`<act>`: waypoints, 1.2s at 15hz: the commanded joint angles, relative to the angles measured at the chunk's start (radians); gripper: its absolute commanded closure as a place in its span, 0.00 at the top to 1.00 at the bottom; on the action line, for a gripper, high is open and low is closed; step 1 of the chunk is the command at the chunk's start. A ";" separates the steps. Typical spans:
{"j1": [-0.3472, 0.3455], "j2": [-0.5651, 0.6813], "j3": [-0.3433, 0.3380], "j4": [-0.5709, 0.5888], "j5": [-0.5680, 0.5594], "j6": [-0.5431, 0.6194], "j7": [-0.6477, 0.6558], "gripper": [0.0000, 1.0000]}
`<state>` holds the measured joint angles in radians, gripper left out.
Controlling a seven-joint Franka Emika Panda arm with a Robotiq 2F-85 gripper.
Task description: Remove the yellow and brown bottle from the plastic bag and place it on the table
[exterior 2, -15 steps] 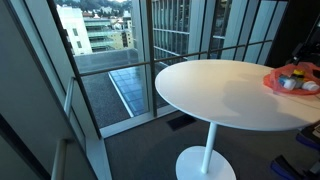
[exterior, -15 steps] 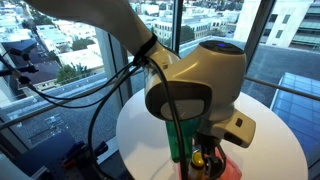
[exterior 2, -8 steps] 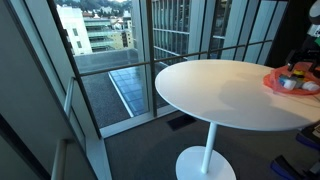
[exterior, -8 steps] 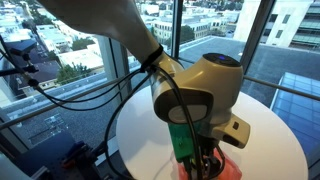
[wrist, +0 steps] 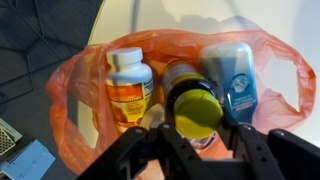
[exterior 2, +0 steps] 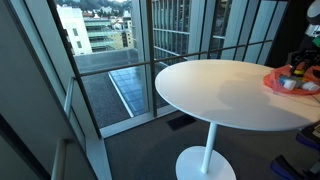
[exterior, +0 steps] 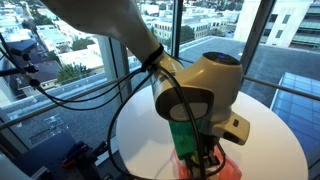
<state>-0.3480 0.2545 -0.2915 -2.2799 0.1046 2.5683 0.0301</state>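
Looking down in the wrist view, the orange plastic bag [wrist: 78, 95] lies open on the white table [wrist: 180, 15]. In its middle stands the yellow and brown bottle [wrist: 196, 108], with a yellow cap on a brown body. My gripper [wrist: 196, 120] is shut on it, one dark finger pressed to each side of the cap. In an exterior view the gripper [exterior: 205, 165] reaches down into the bag [exterior: 232, 171] under the arm's bulky wrist. At the right edge of an exterior view the bag [exterior 2: 275, 82] sits on the table [exterior 2: 220, 90].
Two more containers lie in the bag: a white-capped bottle with an orange label [wrist: 130, 85] to the left and a blue and white bottle [wrist: 232, 68] to the right. The round pedestal table [exterior: 270, 140] stands by tall windows; cables hang off the arm.
The gripper has come down into the bag and closed its fingers onto the yellow cap; a second ago it stood open above the bag.
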 commanded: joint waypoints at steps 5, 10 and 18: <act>0.038 -0.167 -0.007 -0.022 -0.037 -0.093 0.039 0.20; 0.090 -0.284 0.023 -0.028 -0.096 -0.169 0.080 0.20; 0.116 -0.316 0.054 -0.028 -0.072 -0.178 0.050 0.45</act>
<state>-0.2288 -0.0615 -0.2403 -2.3093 0.0326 2.3928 0.0800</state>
